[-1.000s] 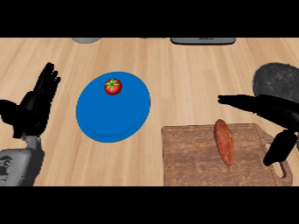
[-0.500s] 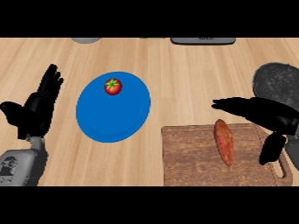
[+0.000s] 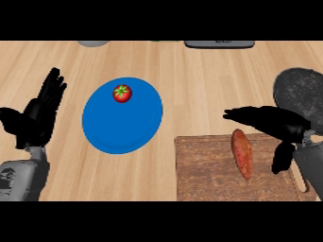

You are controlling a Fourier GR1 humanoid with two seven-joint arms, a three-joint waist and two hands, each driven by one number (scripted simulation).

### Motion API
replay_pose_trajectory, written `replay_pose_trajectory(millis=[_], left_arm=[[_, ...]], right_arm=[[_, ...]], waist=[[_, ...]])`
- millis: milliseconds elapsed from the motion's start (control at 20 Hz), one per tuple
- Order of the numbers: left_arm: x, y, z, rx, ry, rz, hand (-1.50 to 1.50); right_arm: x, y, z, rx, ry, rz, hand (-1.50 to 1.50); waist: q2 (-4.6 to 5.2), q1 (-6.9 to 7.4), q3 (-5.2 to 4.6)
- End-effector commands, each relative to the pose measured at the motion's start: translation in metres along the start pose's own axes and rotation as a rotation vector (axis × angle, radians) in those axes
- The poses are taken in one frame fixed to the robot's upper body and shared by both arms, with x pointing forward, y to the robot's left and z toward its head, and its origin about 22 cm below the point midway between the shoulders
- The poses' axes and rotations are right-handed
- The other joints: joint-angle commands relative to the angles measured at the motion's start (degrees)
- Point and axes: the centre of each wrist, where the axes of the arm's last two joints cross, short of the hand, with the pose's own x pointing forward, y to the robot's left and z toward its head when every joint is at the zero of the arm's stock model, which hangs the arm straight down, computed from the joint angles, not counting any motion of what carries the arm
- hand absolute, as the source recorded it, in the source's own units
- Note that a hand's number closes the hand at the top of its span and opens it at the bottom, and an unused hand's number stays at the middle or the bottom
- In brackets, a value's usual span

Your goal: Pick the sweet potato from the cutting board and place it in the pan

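Note:
An orange sweet potato (image 3: 242,153) lies lengthwise on the brown wooden cutting board (image 3: 206,175) at the lower right. My right hand (image 3: 276,124) hovers over the board's upper right, fingers stretched left above the potato's far end, thumb hanging down beside it; it is open and holds nothing. The dark round pan (image 3: 309,99) sits at the right edge, just beyond that hand. My left hand (image 3: 35,118) rests open at the left with fingers up.
A blue plate (image 3: 123,123) lies in the middle of the wooden counter with a red tomato (image 3: 123,93) on its upper part. A grey round object (image 3: 93,43) and a dark flat object (image 3: 218,43) sit at the counter's far edge.
My right hand has moved left and slightly down, from over the pan's edge toward the sweet potato. The left hand has shifted slightly. The potato has not moved.

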Motion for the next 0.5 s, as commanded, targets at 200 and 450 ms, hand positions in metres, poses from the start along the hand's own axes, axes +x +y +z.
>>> replay_pose_trajectory(millis=[200, 450], left_arm=[[-0.012, 0.02, 0.001, 0.006, 0.003, 0.008, 0.0], [0.001, 0.014, 0.007, 0.001, 0.002, 0.011, 0.0]], right_arm=[[0.009, 0.04, -0.016, 0.036, 0.033, 0.057, -1.5], [0.006, 0.037, -0.05, 0.079, 0.045, 0.059, -1.5]], waist=[[0.0, -0.14, -0.01], [0.02, 0.26, 0.01]])
